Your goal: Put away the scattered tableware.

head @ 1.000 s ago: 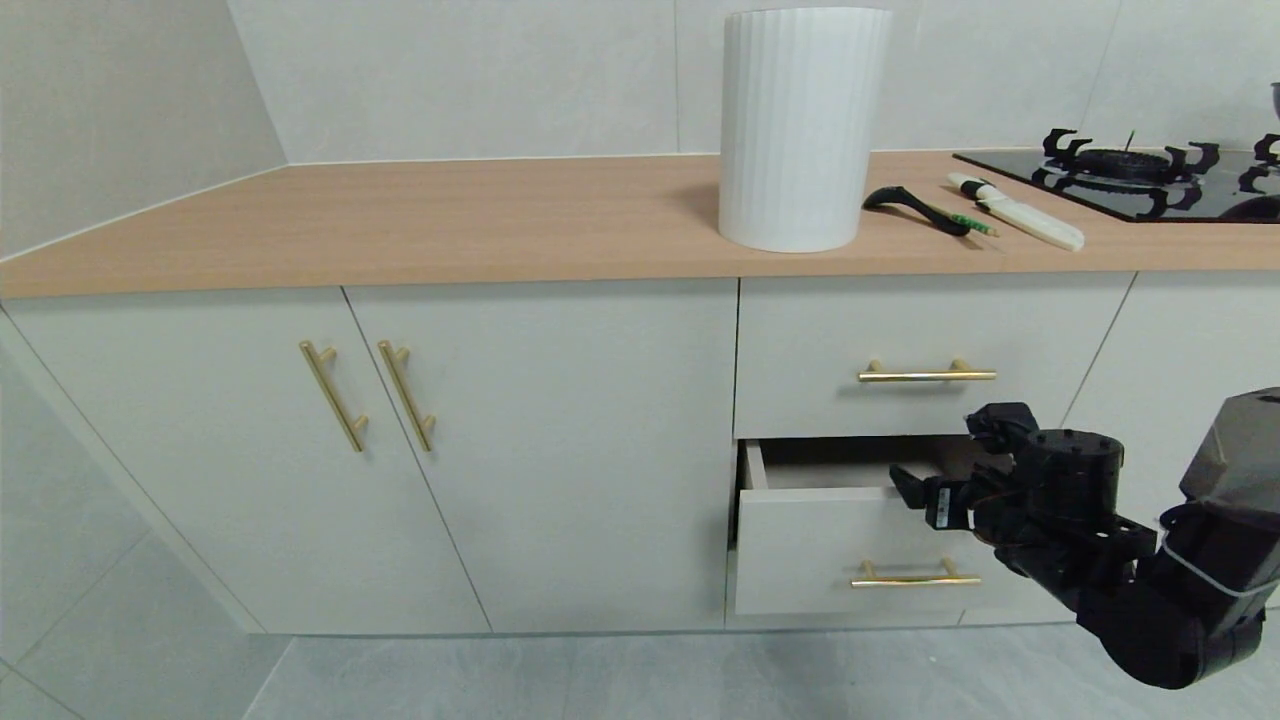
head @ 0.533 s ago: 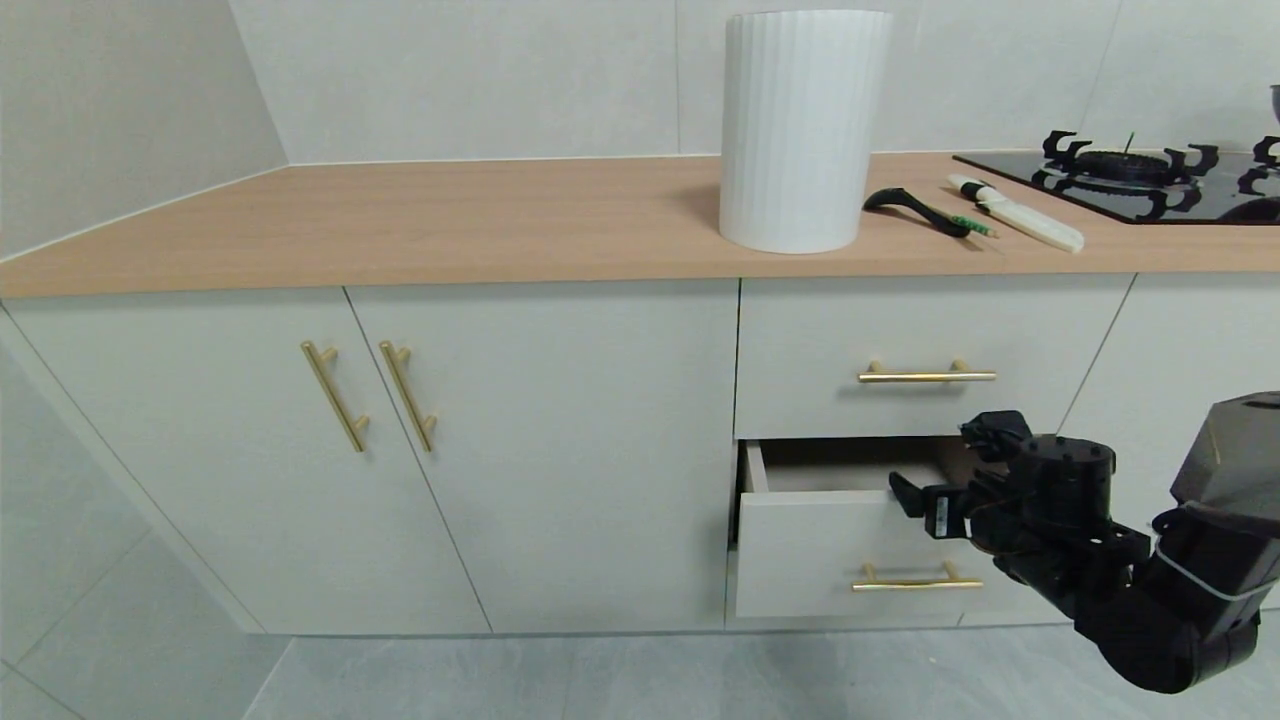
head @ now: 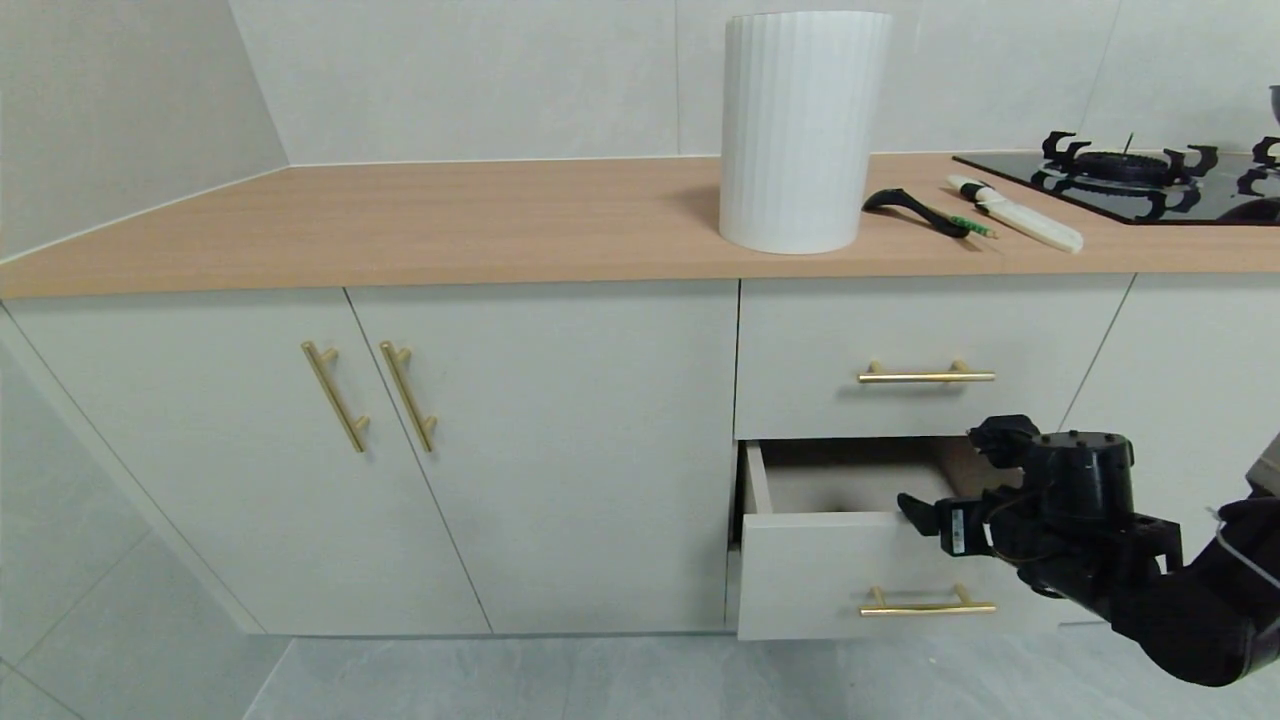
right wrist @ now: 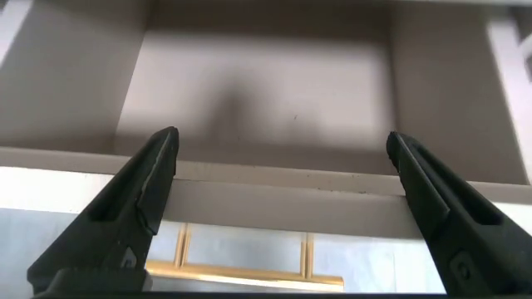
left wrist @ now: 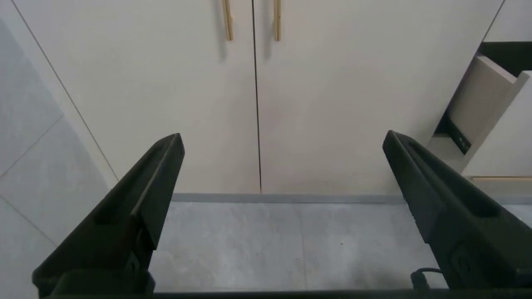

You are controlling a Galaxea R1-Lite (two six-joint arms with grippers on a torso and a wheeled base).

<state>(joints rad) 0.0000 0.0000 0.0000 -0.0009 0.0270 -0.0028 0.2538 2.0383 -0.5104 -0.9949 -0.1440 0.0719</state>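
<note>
My right arm (head: 1170, 610): matte black, chunky rounded housings, thin pale cable (head: 1248, 553) across it. My right gripper (head: 945, 468): black, two tapered fingers (right wrist: 133, 208), small white label (head: 950, 522). My left gripper (left wrist: 283, 139): matching black tapered fingers.

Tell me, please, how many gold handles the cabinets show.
4: two door handles at left, the upper drawer's handle, the open lower drawer's handle; more may be hidden at right.

The table (head: 400, 215) has a warm light-wood grain. The cabinet doors (head: 540, 450) and drawer front (head: 830, 560) are plain off-white, each with brushed-gold handles (head: 927, 603). The tall canister (head: 803, 130) is white with fine vertical ribs. The spoon (head: 905, 205) is black and the knife (head: 1020, 215) white with a dark band. The hob (head: 1130, 190) is glossy black, the floor (head: 500, 680) pale grey tile, and the right tool (head: 945, 468) matte black.
</note>
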